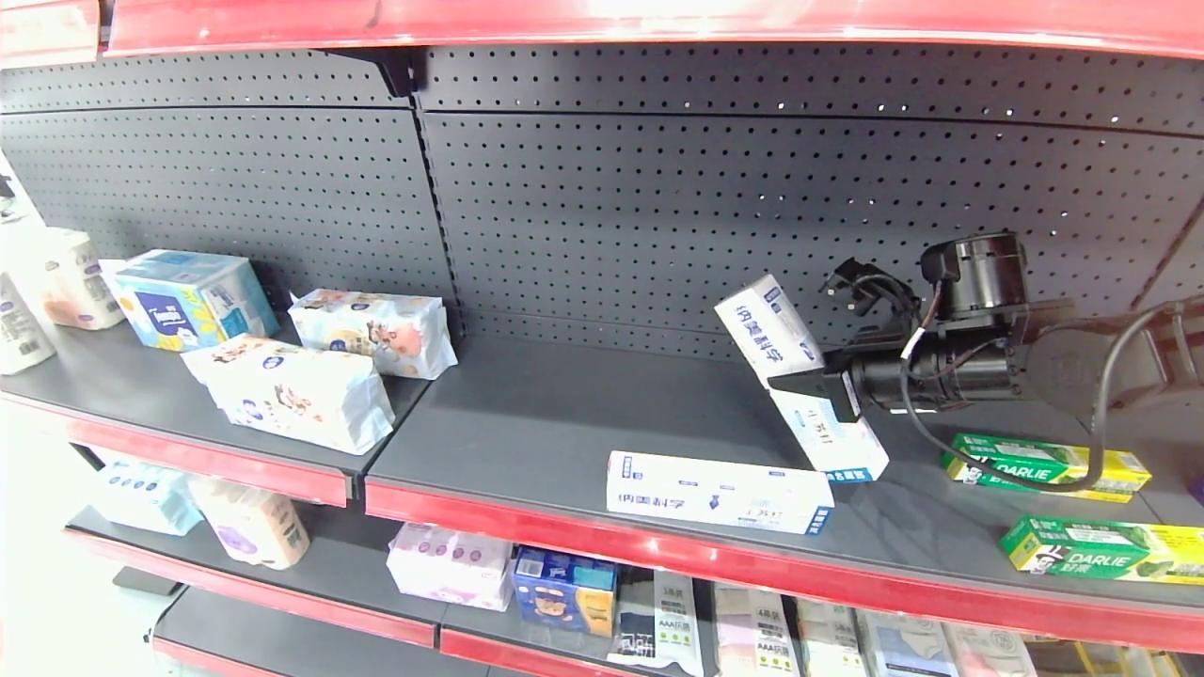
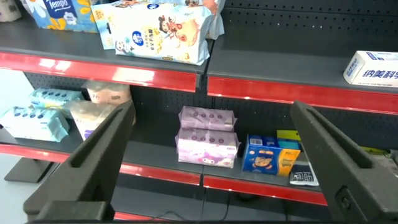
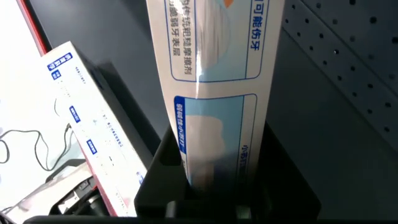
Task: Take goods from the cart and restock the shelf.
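Sideways above shelf point(image 1: 564, 418), right tool point(image 1: 801, 384) clamping tilted box point(image 1: 767, 334)

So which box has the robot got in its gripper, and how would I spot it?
Look at the upper black shelf with the red front edge, towards its right. The right gripper holds a long white-and-blue box. It is the only one held at a slant; its twin lies flat near the front edge, and the green boxes lie flat.

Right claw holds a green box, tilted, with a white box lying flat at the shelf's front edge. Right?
No: head view shows the box in the right claw is white and blue, not green. The flat white box at the edge stands.
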`<state>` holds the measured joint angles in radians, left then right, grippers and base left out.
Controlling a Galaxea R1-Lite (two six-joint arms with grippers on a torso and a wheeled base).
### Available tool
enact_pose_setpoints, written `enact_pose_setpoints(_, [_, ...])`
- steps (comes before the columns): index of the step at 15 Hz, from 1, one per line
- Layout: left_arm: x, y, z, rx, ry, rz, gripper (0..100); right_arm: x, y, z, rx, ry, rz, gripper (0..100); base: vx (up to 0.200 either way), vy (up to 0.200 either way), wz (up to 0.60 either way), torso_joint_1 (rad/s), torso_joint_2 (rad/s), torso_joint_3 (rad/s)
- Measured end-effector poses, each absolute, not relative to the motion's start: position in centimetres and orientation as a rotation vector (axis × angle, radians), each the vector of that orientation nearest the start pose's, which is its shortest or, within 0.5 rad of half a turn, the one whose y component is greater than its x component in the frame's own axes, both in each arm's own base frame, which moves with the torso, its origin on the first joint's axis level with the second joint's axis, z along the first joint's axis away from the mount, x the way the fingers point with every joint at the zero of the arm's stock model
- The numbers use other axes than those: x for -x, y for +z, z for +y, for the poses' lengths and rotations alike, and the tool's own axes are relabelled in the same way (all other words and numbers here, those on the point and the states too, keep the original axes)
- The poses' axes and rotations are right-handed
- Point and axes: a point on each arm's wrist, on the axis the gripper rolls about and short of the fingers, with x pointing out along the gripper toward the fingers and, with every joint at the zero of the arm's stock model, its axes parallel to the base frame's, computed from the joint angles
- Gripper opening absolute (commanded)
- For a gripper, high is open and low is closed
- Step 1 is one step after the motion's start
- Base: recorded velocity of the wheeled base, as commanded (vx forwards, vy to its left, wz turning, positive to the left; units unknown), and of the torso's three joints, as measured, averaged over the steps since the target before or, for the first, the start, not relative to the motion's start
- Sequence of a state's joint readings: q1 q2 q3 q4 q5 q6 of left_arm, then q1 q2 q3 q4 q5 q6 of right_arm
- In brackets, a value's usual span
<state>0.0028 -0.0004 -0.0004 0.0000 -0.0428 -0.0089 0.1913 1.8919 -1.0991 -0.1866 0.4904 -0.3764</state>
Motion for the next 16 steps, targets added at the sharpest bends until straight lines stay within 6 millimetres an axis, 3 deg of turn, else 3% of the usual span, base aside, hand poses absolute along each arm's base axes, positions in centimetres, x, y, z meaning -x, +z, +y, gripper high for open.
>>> enact_pose_setpoints(11, [2.3, 7.5, -0.1, 0.009, -0.040, 0.000, 100, -33.8, 16.0, 8.2, 0.230, 0.764, 0.483, 0, 0.000, 0.000, 0.00, 0.000, 0.00, 0.000])
enact_pose_setpoints(16, [2.3, 7.5, -0.1, 0.009, -0.040, 0.000, 100, -36.8, 17.0, 7.4, 0.261, 0.729, 0.441, 0, 0.000, 0.000, 0.00, 0.000, 0.00, 0.000])
